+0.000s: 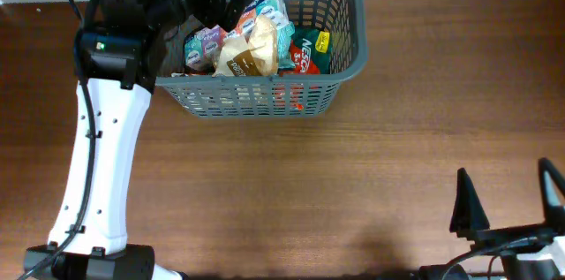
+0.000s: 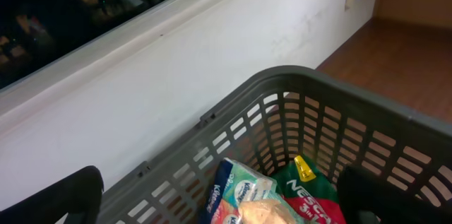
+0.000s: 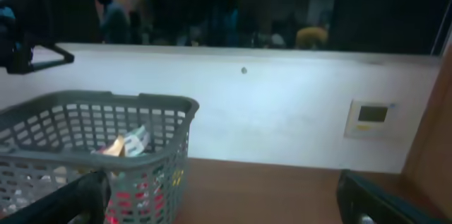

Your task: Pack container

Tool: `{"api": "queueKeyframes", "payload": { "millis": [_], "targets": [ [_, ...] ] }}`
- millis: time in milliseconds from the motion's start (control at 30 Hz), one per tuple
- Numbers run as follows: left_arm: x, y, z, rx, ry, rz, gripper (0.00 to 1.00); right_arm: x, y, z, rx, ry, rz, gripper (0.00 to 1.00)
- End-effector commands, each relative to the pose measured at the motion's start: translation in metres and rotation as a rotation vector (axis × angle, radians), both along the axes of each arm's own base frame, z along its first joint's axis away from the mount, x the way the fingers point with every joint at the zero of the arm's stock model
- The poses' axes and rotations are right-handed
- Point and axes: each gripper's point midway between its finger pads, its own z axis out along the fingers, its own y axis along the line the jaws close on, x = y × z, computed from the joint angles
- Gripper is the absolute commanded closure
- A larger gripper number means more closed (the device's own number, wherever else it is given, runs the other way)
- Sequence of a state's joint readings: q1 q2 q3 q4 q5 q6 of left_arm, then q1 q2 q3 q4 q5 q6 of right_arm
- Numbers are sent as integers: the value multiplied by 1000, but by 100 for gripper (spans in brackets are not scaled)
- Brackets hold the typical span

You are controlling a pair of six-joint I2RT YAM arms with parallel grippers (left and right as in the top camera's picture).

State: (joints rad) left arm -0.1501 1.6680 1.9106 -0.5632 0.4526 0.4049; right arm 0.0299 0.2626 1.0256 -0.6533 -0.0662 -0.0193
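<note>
The dark grey container (image 1: 353,24) stands at the table's far edge and holds several packets. Among them are a beige bag (image 1: 247,50), a green and red Nescafe packet (image 1: 307,50) and a Kleenex tissue pack (image 1: 275,13). My left gripper (image 1: 231,2) hovers over the container's left half, open and empty. The left wrist view looks down past its jaws (image 2: 226,210) at the container's rim (image 2: 304,75), the tissue pack (image 2: 236,192) and the Nescafe packet (image 2: 307,196). My right gripper (image 1: 509,200) is open and empty near the front right corner, far from the container (image 3: 106,102).
A white wall runs behind the table's far edge (image 2: 176,90). Bare brown tabletop (image 1: 353,183) lies between the container and my right gripper. A wall panel (image 3: 371,116) shows on the wall at the right.
</note>
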Motion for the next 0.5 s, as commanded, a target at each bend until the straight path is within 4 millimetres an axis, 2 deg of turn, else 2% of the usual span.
{"api": "queueKeyframes", "payload": {
  "millis": [0, 333, 467],
  "targets": [
    [-3, 2, 12, 7, -34, 3, 1, 4, -6, 5, 4, -35, -36, 1],
    [-3, 2, 12, 7, -34, 3, 1, 5, -6, 37, 11, -204, -37, 1],
    [-3, 2, 12, 7, -34, 3, 1, 11, -2, 24, 4, -169, -13, 1]
  ]
}}
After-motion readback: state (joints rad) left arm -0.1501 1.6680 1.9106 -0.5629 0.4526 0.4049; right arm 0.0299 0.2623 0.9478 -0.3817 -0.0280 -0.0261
